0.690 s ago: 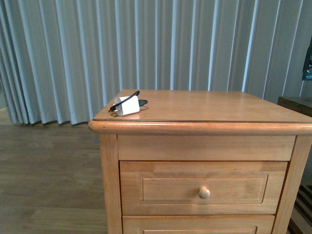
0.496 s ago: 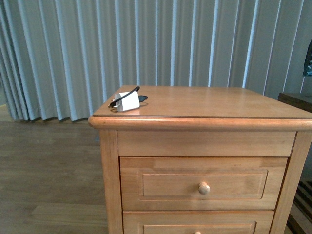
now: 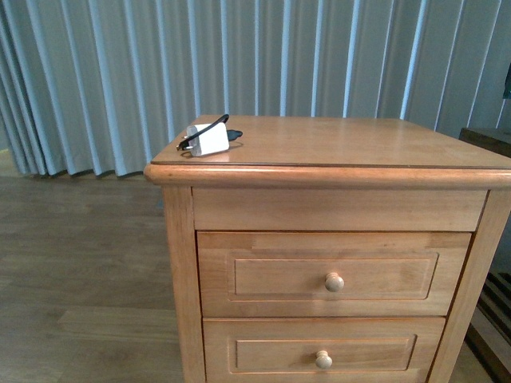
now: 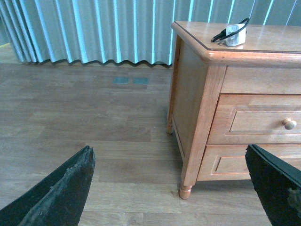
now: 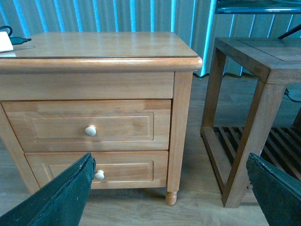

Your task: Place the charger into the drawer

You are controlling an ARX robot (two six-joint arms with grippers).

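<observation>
**Charger on the worktop, drawer shut**

The charger (image 3: 209, 140) is seen lying on the worktop (image 3: 359, 144), close to the left edge. A thin black cable (image 3: 204, 132) is laid across the white block. The drawer (image 3: 263, 275) is shut. Its small round knob (image 3: 334, 281) is seen in the middle of the front. The lower drawer (image 3: 263, 355) under it is shut too. The charger is well apart from the drawer, up above it.

The left gripper (image 4: 168, 149) is held wide open, and nothing is gripped by it. It is seen low down, off to the left of the cabinet (image 3: 180, 279). The right gripper (image 5: 170, 157) is held wide open as well, and nothing is gripped by it. It is pointed at the drawer fronts.

A dark wood side table (image 5: 254, 61) is seen just beside the cabinet, on its right. A pale curtain (image 3: 239, 56) is hung behind. The floor (image 3: 80, 263) is made of wood.
</observation>
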